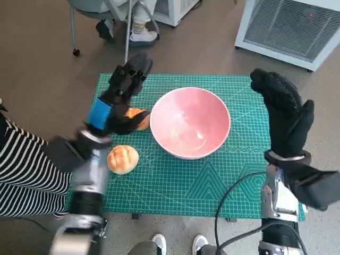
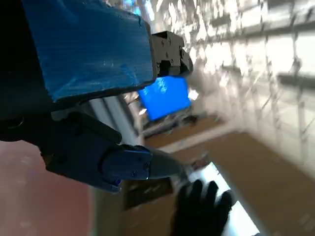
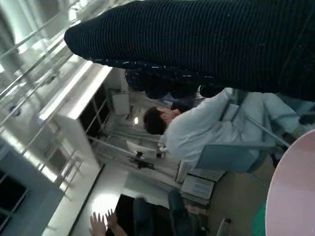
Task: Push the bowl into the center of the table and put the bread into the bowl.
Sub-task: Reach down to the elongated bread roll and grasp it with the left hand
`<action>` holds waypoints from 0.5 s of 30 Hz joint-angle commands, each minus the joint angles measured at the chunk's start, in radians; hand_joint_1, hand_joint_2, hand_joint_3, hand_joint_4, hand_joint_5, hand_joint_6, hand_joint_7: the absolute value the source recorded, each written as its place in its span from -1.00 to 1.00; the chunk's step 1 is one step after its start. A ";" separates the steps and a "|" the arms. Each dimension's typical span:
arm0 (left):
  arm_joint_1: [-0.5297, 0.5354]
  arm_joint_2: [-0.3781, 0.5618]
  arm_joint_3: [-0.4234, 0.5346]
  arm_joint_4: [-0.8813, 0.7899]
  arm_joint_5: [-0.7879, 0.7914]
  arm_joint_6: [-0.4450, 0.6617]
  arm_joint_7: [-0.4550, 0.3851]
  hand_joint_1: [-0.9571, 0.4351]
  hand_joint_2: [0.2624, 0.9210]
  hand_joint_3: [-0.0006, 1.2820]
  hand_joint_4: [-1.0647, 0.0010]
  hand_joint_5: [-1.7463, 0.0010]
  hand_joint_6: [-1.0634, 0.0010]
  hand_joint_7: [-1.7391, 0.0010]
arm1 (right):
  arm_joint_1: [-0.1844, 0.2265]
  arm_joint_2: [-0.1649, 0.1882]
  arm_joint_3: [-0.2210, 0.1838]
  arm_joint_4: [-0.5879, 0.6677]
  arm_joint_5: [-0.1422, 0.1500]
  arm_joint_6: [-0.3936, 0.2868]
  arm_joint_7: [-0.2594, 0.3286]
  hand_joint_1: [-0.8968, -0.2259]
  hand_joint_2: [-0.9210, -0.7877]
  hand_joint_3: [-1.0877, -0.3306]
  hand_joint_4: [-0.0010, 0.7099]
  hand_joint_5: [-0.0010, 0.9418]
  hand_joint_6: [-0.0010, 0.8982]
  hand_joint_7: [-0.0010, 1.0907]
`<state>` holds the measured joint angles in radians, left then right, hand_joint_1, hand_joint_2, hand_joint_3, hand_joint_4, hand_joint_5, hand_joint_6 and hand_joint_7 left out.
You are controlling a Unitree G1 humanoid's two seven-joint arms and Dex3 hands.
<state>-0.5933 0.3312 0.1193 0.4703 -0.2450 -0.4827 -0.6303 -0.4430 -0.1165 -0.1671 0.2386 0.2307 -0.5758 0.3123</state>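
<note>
Fingers (image 1: 133, 69) of the left hand (image 1: 118, 98) are spread and stretched out above the mat (image 1: 175, 188), holding nothing; the hand hovers just beside the bowl (image 1: 190, 122), on the side where the two buns lie. Its blue-taped back faces up, and its thumb reaches down over one bun (image 1: 139, 118), which peeks out orange-brown between the hand and the bowl's rim. Whether the thumb touches that bun cannot be told. A second bun (image 1: 122, 159), paler and round, lies on the mat nearer the robot than the first, close to the bowl but not touching it, next to the left forearm.

The pink bowl stands upright and empty near the middle of the green mat that covers the surface.

On the far side of the bowl from the buns, the right hand (image 1: 284, 114) in its black glove is raised above the mat's edge, fingers (image 1: 268, 85) close together and bent, gripping nothing. It stands apart from the bowl.

The left wrist view is blurred; it shows the taped back of the hand (image 2: 83, 49) and the gloved hand (image 2: 202, 209) beyond it. The right wrist view shows the glove (image 3: 197, 44), a slice of the bowl's pink rim (image 3: 293, 191), and a person in a pale top (image 3: 197, 130) seated beyond
</note>
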 commanded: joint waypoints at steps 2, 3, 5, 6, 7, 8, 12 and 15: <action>-0.039 0.228 -0.012 -0.041 0.083 0.085 -0.112 -0.40 0.92 -0.87 0.68 0.99 0.80 0.59 | 0.037 -0.007 0.016 -0.051 -0.019 0.026 -0.014 -0.33 -1.00 0.01 -0.46 -0.97 -0.58 -0.54; -0.042 0.244 -0.012 -0.041 0.090 0.091 -0.118 -0.39 0.90 -0.89 0.68 0.99 0.80 0.59 | 0.038 -0.007 0.016 -0.055 -0.018 0.029 -0.016 -0.33 -1.00 0.01 -0.46 -0.97 -0.58 -0.54; -0.044 0.273 -0.013 -0.044 0.102 0.104 -0.127 -0.32 0.82 -0.94 0.66 0.99 0.77 0.59 | 0.039 -0.007 0.017 -0.061 -0.014 0.036 -0.020 -0.33 -1.00 0.01 -0.45 -0.97 -0.57 -0.53; -0.045 0.279 -0.013 -0.045 0.104 0.107 -0.129 -0.30 0.80 -0.94 0.66 0.99 0.77 0.59 | 0.039 -0.007 0.017 -0.063 -0.014 0.039 -0.022 -0.33 -1.00 0.01 -0.45 -0.98 -0.57 -0.53; -0.044 0.294 -0.013 -0.049 0.105 0.115 -0.137 -0.28 0.78 -0.96 0.66 0.99 0.75 0.61 | 0.039 -0.006 0.017 -0.065 -0.012 0.041 -0.024 -0.34 -1.00 0.01 -0.45 -0.98 -0.57 -0.53; -0.042 0.311 -0.015 -0.054 0.105 0.125 -0.148 -0.21 0.73 -0.97 0.65 0.99 0.73 0.63 | 0.040 -0.006 0.016 -0.068 -0.010 0.042 -0.026 -0.34 -1.00 0.01 -0.45 -0.97 -0.57 -0.52; -0.036 0.361 -0.028 -0.072 0.114 0.157 -0.180 -0.01 0.62 -0.99 0.67 1.00 0.65 0.68 | 0.042 -0.003 0.014 -0.077 -0.001 0.049 -0.032 -0.34 -1.00 0.01 -0.44 -0.97 -0.56 -0.51; -0.027 0.396 -0.041 -0.099 0.133 0.195 -0.198 0.12 0.58 -1.00 0.68 1.00 0.56 0.74 | 0.041 -0.002 0.014 -0.080 0.003 0.053 -0.034 -0.34 -1.00 0.03 -0.44 -0.98 -0.57 -0.50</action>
<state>-0.6225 0.6922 0.0993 0.4068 -0.1376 -0.3241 -0.8039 -0.4237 -0.1154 -0.1509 0.1593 0.2313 -0.5413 0.2897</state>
